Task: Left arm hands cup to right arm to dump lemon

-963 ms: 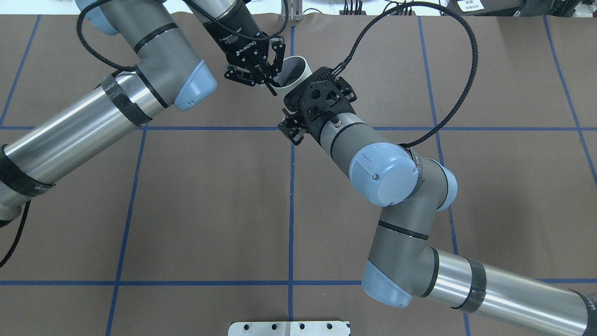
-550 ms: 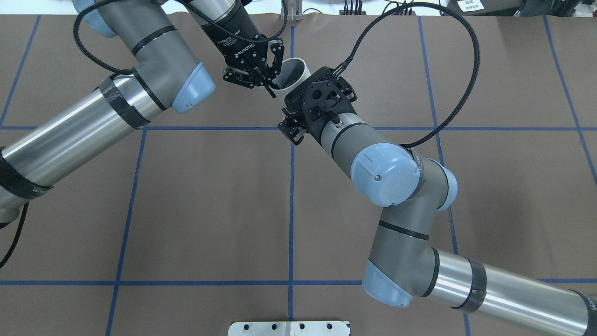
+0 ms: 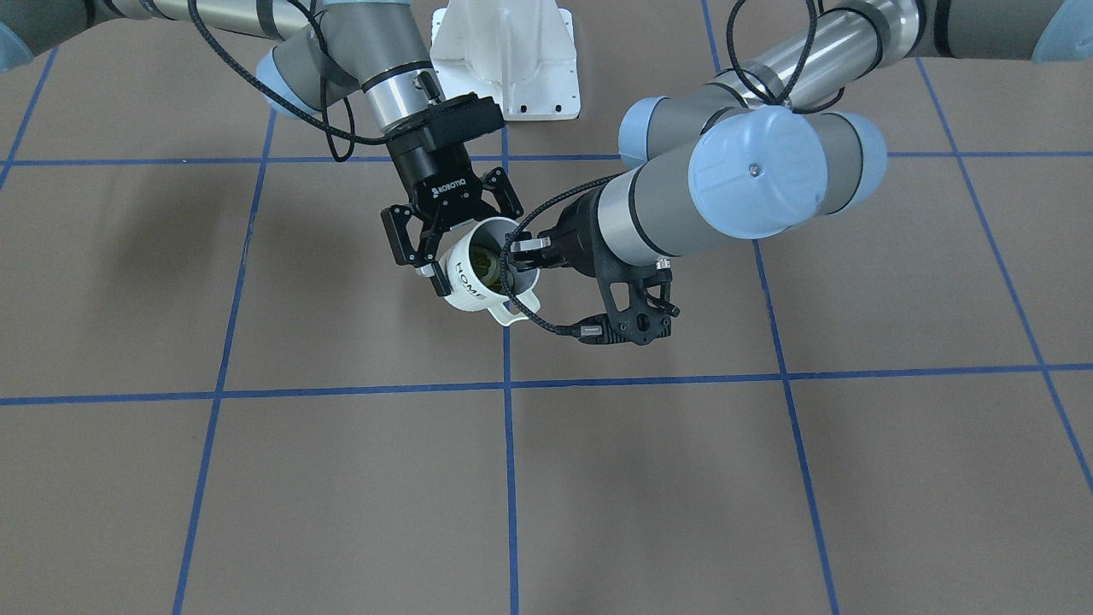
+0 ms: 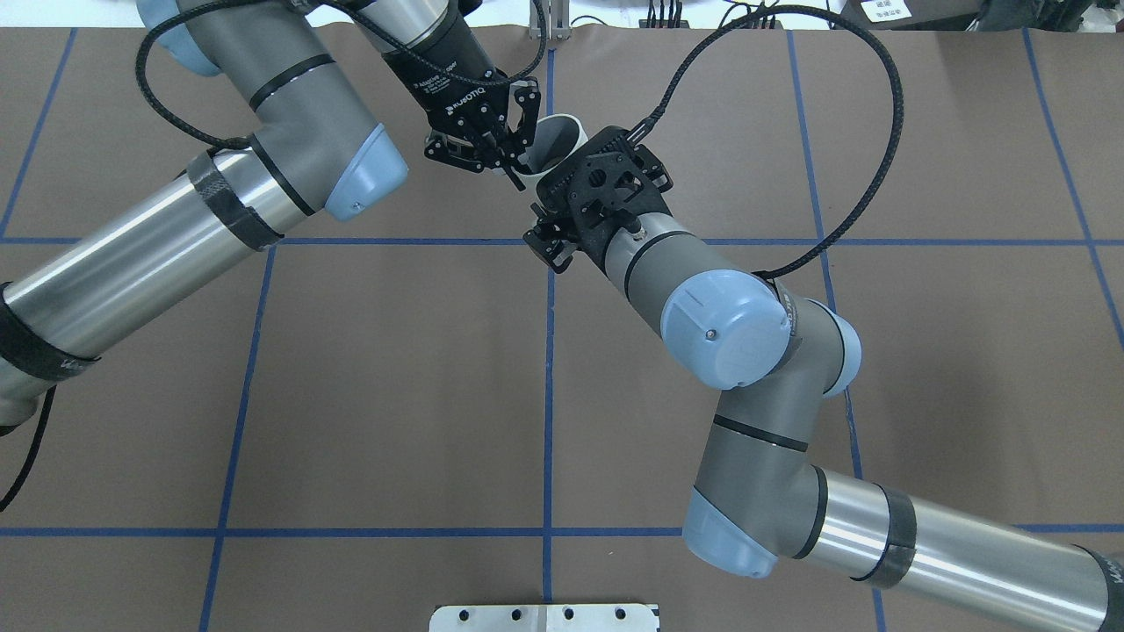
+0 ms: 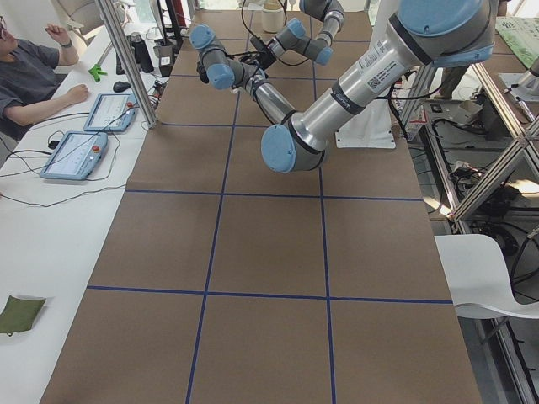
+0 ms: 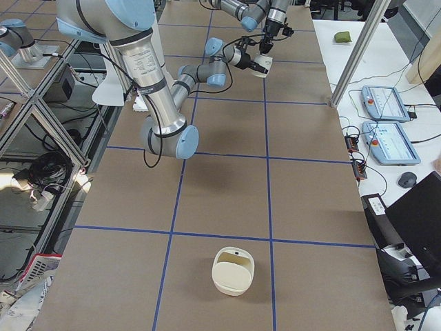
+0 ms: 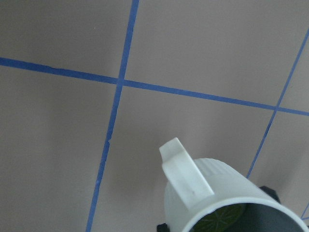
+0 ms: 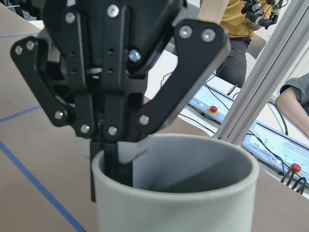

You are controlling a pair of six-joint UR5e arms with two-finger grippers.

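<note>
The white cup (image 3: 468,280) with the word HOME on it is up in the air over the brown counter (image 3: 341,478). It is above the middle blue line, not far from the robot's white base (image 3: 504,60). The cup is tipped, so its mouth shows in the front view, and the little yellow-green lemon (image 3: 487,263) sits inside it. The handle sticks out away from the robot. The left gripper (image 4: 512,168) pinches the cup's rim, with one finger inside the cup and one outside. The right gripper (image 3: 470,260) reaches around the cup from the robot's side. One of its fingers (image 3: 435,282) lies along the cup by the letters. The other is hidden behind the cup, so I cannot tell if they squeeze it.
</note>
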